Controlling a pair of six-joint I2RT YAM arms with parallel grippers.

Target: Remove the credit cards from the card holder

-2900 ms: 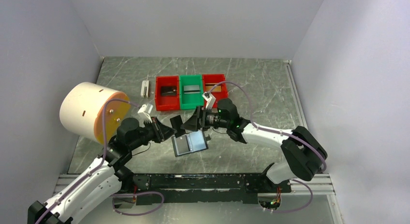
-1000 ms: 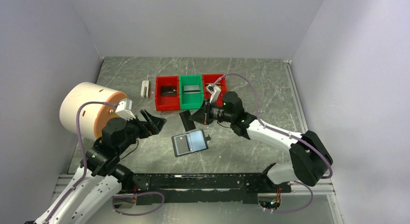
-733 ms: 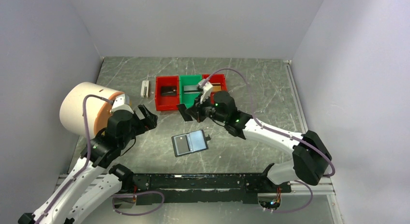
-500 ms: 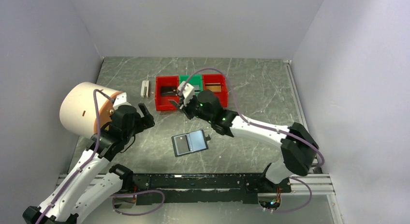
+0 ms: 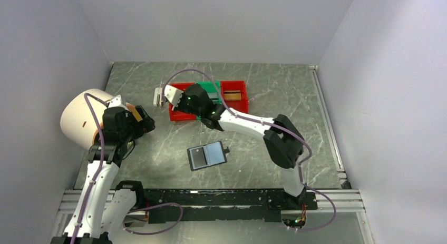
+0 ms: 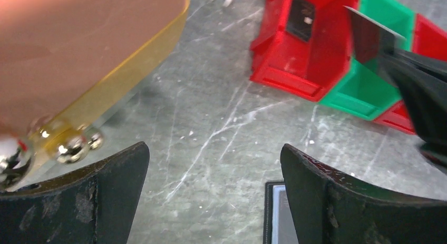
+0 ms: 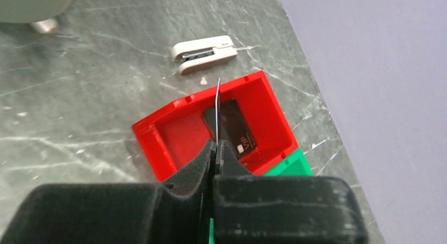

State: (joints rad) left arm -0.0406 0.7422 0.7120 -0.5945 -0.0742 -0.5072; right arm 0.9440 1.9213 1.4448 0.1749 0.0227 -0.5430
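Our top view hides it; the right wrist view shows the right fingers pinching a card over the red bin. The left fingers are spread.

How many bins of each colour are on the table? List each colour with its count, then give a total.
Red bins: 2
Green bins: 1
Total: 3

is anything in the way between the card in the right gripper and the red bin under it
Nothing visible blocks it. The right gripper pinches the held card edge-on over the open red bin; only a second card lies flat on its floor.
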